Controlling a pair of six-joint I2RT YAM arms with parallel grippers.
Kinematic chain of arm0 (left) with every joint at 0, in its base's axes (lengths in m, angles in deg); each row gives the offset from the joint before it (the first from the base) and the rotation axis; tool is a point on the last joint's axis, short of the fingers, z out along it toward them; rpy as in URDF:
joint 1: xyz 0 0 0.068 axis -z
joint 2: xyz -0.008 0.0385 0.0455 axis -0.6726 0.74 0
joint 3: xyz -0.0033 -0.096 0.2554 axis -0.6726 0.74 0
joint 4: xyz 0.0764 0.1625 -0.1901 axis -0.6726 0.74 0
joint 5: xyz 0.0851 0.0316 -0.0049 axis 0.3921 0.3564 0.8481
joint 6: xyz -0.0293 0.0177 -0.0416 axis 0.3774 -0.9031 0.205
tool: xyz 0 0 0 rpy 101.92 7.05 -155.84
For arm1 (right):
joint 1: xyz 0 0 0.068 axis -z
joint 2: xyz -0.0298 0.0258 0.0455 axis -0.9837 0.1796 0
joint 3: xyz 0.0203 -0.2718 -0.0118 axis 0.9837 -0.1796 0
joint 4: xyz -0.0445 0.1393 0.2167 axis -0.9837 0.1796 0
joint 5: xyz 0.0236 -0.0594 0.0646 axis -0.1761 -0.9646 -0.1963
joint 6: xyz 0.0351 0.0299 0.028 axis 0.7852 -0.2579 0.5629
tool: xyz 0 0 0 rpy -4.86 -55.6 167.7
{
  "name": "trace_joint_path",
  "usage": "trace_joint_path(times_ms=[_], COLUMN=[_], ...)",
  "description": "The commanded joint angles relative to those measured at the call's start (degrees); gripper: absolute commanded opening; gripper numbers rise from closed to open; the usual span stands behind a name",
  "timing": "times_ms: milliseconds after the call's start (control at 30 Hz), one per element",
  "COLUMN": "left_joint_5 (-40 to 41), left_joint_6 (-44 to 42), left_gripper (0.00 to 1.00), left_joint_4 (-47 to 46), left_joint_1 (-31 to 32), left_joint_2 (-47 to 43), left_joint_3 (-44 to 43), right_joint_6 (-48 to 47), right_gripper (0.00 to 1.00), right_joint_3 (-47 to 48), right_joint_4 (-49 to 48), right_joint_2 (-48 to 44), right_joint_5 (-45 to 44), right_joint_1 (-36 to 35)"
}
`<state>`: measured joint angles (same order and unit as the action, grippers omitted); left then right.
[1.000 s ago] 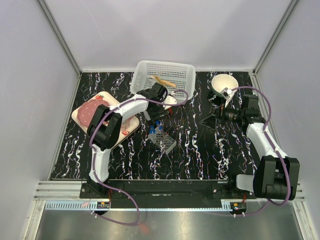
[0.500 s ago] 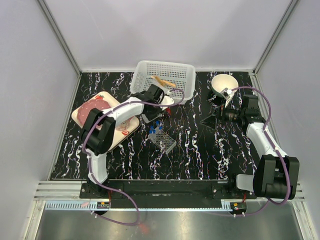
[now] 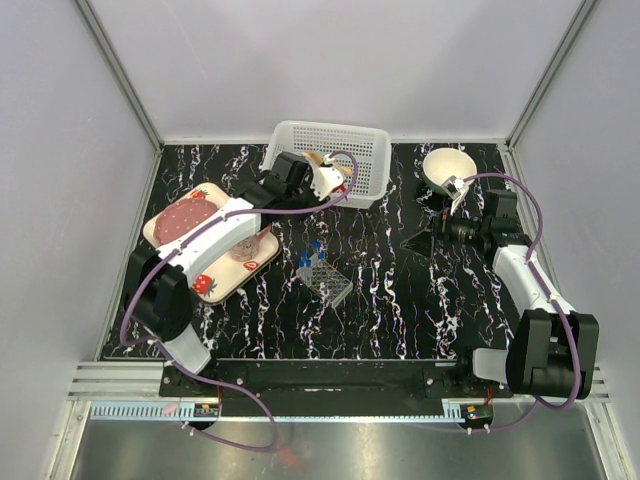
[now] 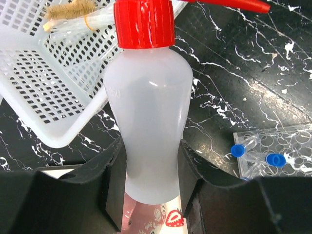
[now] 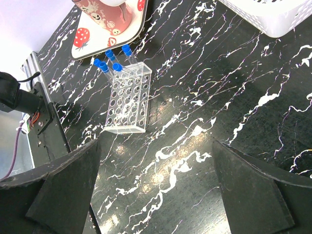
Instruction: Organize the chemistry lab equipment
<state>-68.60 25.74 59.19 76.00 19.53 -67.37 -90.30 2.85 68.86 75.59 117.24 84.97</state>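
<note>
Left arm: over the last second it has swung up and away from the tube rack (image 3: 325, 280) toward the white basket (image 3: 370, 145). The left gripper (image 4: 150, 183) is clamped on the red-capped bottle (image 4: 148, 112), one black finger on each side of its lower body. From overhead the bottle now sits at the basket's near rim. I cannot tell whether it is over the rim or just short of it.

Reading: the bottle is the item in transit, and the basket looks to be the collecting point. Placement not yet done.

Right arm: unchanged over the same second. The right gripper (image 5: 156, 187) is spread wide and holding nothing, parked well apart from the rack.

Materials:
- Bottle: translucent white plastic, rounded shoulders, ribbed red cap, thin red spout running off to one side. Likely squeezable, so I want a moderate grip.
- Basket: rigid white lattice, with a tan bristly bundle (image 4: 70, 9) inside.
- Rack: clear, with a grid of round holes. It lies tilted on the black marbled table (image 5: 219, 97), and the blue-capped test tubes (image 5: 109, 61) poke out of one end.
</note>
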Motion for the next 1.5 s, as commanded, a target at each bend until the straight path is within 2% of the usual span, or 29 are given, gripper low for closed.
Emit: trace_joint_path(times_ms=[0, 133, 200, 367, 400, 433, 467, 567, 767, 1067, 1267, 1467], left_joint_5=[-0.48, 1.19, 4.52, 11.03, 11.56, 12.00, 13.04, 13.32, 8.15, -2.05, -3.82, -1.19], left_joint_6=[-1.36, -1.19, -1.01, 1.97, 2.59, 4.25, 5.31, 7.95, 10.15, 20.86, 25.00, 30.44], left_gripper=[0.31, 0.31, 0.32, 0.63, 0.71, 0.88, 0.96, 0.99, 0.99, 0.99, 0.99, 0.99], left_joint_4=[-4.54, -4.01, -4.01, -4.90, -4.54, -3.67, -3.49, -4.45, -7.44, -14.91, -12.98, -8.94], left_joint_1=[-0.86, -2.01, -2.62, -3.33, -3.33, -3.33, -3.33, -3.33, -3.85, -7.98, -9.13, -9.65], left_joint_2=[1.32, 7.90, 12.65, 23.64, 24.78, 26.01, 26.02, 22.96, 10.22, -14.04, -28.89, -42.78], left_joint_3=[-5.92, -14.98, -21.29, -32.65, -35.97, -37.40, -38.37, -38.56, -28.99, 1.13, 13.27, 21.02], right_joint_6=[-1.23, -1.15, -1.14, -1.14, -1.14, -1.14, -1.23, -1.32, -2.20, -4.39, -5.10, -3.08], right_gripper=[0.99, 1.00, 1.00, 1.00, 1.00, 1.00, 0.99, 1.00, 1.00, 1.00, 1.00, 1.00], right_joint_3=[2.14, 2.14, 2.14, 2.14, 2.14, 2.06, 2.14, 2.14, 2.41, 1.97, 1.79, 2.84], right_joint_4=[-0.60, -0.69, -0.60, -0.60, -0.60, -0.51, -0.60, -0.51, 0.19, 1.33, 1.60, 1.60], right_joint_2=[-0.44, -0.53, -0.61, -0.96, -1.14, -1.14, -1.49, -1.58, -1.93, -3.78, -5.71, -7.82], right_joint_5=[1.35, 1.44, 1.53, 1.44, 1.44, 1.35, 1.35, 1.26, 0.74, -1.63, -4.36, -6.20], right_joint_1=[0.39, 0.48, 0.65, 0.92, 1.01, 1.09, 1.27, 1.71, 2.06, 4.60, 7.33, 9.71])
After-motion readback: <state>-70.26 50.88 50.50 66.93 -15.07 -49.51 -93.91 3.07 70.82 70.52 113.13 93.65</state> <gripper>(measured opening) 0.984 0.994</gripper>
